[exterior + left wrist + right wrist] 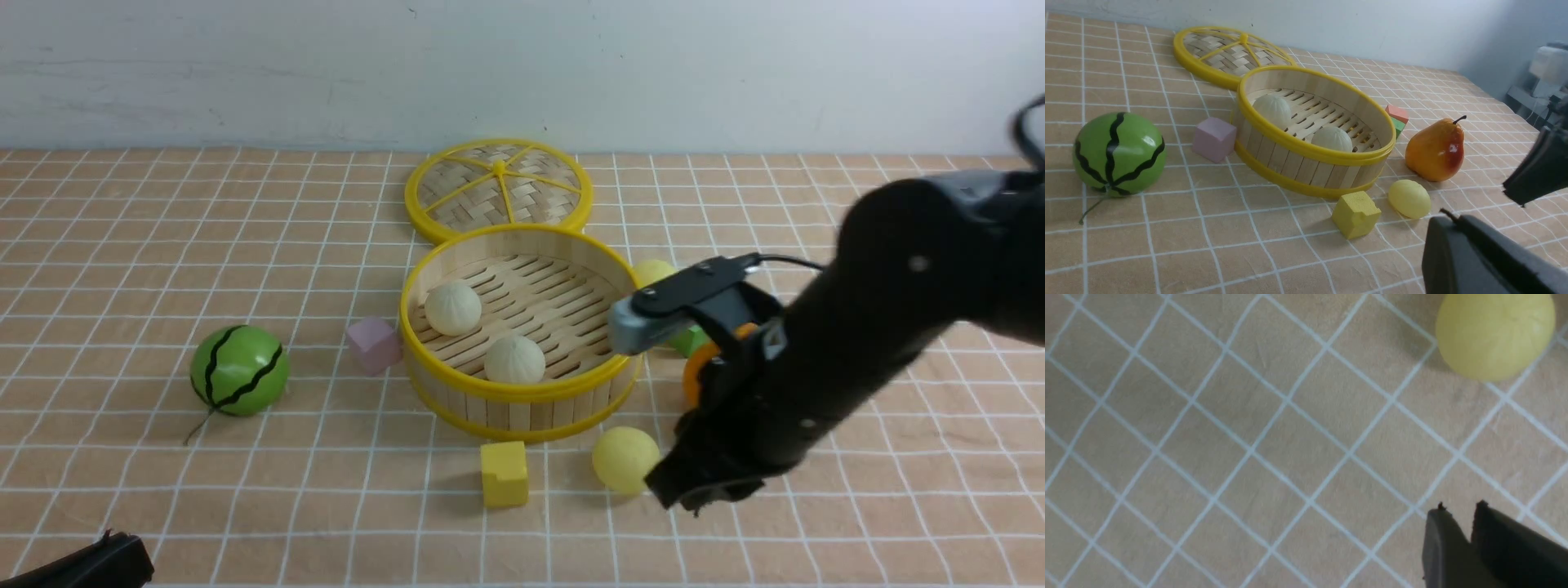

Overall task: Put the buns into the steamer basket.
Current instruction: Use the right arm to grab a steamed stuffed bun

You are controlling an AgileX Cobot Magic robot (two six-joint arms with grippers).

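- Two white buns [453, 308] lie on the slatted floor of the basket [506, 390], a little apart from each other, so I judge that half of the task is done.
- One yellow bun [625, 460] lies on the table [245, 490] just in front of the basket, between the yellow cube [504, 474] and the right claw [686, 494]. It is probably the next one to pick up.
- The right claw hangs low over the table, just beside this bun but not touching it. The wrist view shows only a narrow gap between its fingers, and nothing is in that gap. To go around the bun it must open wider, I think.
- A second yellow bun [653, 271] sits behind the basket's right side and is partly hidden by the right arm. The pear [1435, 151] stands between the two yellow buns, so the arm should take care not to push it.
- The left claw [1453, 224] is closed, holds nothing, and rests at the near left edge, well apart from the basket. There it leaves room for the right arm.
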